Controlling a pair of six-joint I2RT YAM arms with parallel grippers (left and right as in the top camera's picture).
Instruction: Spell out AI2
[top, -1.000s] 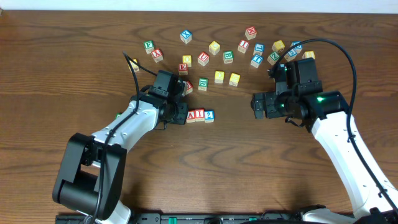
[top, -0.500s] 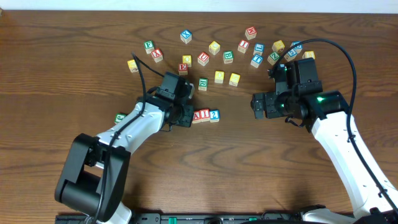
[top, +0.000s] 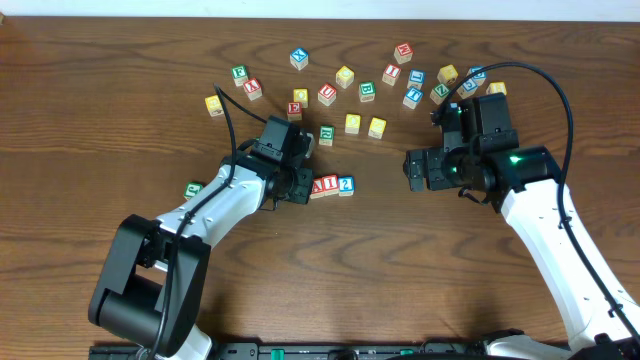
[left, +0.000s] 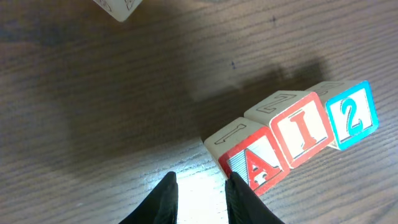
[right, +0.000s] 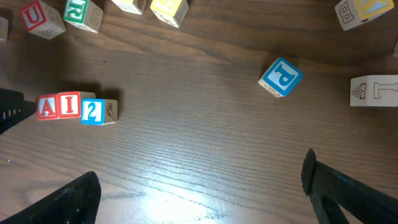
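Three light-wood cubes lie in a touching row reading A, I, 2: red "A" cube (top: 317, 186), red "I" cube (top: 330, 185), blue "2" cube (top: 345, 185). The left wrist view shows the A cube (left: 258, 165), the I cube (left: 303, 134) and the 2 cube (left: 351, 115). The right wrist view shows the same A cube (right: 46, 107), I cube (right: 68, 105) and 2 cube (right: 92, 112). My left gripper (top: 300, 186) (left: 202, 190) is nearly shut on nothing, its right finger against the A cube's left side. My right gripper (top: 412, 170) (right: 199, 186) is wide open and empty, right of the row.
Several other letter cubes lie scattered along the back, such as a yellow cube (top: 377, 127), a green-printed cube (top: 326, 134) and a blue P cube (right: 280, 76). Another green-printed cube (top: 194, 188) lies left of my left arm.
My left gripper has moved a little to the right and the A, I, 2 row has slid right with it. The right arm has not moved.
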